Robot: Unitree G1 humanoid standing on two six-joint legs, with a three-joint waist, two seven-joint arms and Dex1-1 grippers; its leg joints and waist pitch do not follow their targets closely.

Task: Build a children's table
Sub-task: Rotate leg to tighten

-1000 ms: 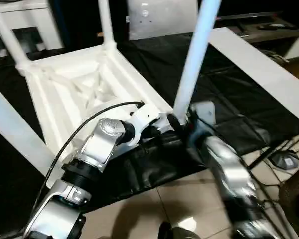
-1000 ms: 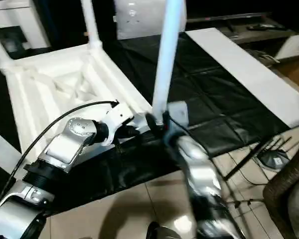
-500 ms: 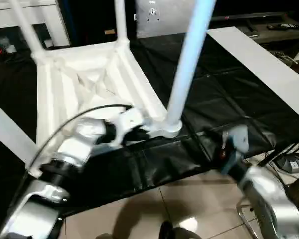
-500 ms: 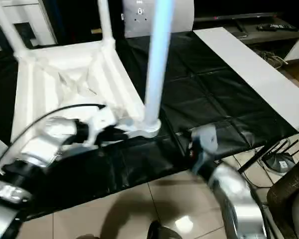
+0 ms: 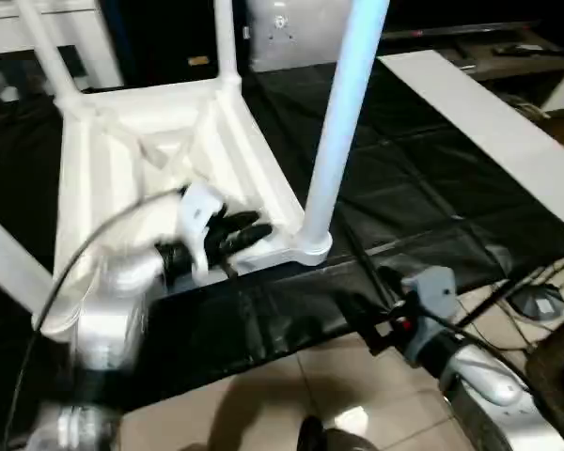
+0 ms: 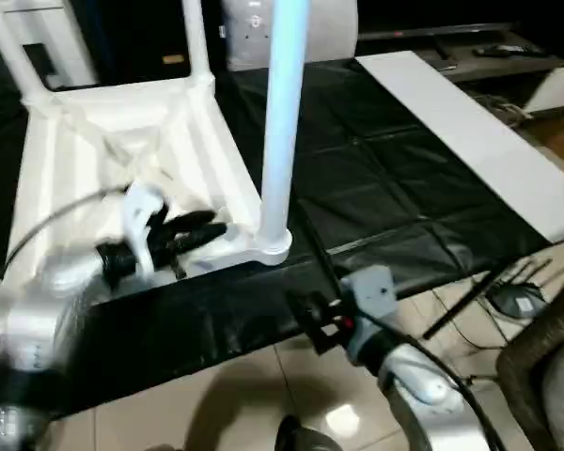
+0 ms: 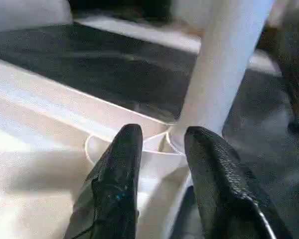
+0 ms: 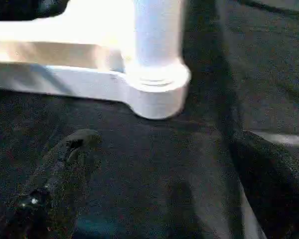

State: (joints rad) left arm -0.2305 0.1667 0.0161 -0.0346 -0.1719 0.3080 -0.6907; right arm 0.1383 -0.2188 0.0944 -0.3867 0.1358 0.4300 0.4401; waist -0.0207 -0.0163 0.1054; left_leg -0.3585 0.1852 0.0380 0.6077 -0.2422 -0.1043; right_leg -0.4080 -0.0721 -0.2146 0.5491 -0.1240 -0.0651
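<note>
Children's table (image 5: 160, 160) lies upside down on black mat (image 5: 423, 197), far-left. Near-right leg (image 5: 343, 122) stands in its corner socket. Left gripper (image 7: 162, 149) parted at socket, empty; right gripper (image 8: 154, 164) wide open, clear. Likely leg-seating step finished; next: check remaining legs.

The left arm (image 5: 108, 315) rises from the lower left of the head view, its silver forearm blurred, with a thin black cable arching over it. Its wrist bends toward frame centre, carrying the left gripper (image 5: 249, 235), whose black fingers (image 7: 114, 184) stand a little apart, with a narrow gap between them, holding nothing as far as the blur allows. The right arm (image 5: 489, 376) enters from the lower right corner, forearm angled up and leftward. The right gripper (image 5: 357, 315) is spread wide, one finger (image 8: 55, 169) well apart from the other
</note>
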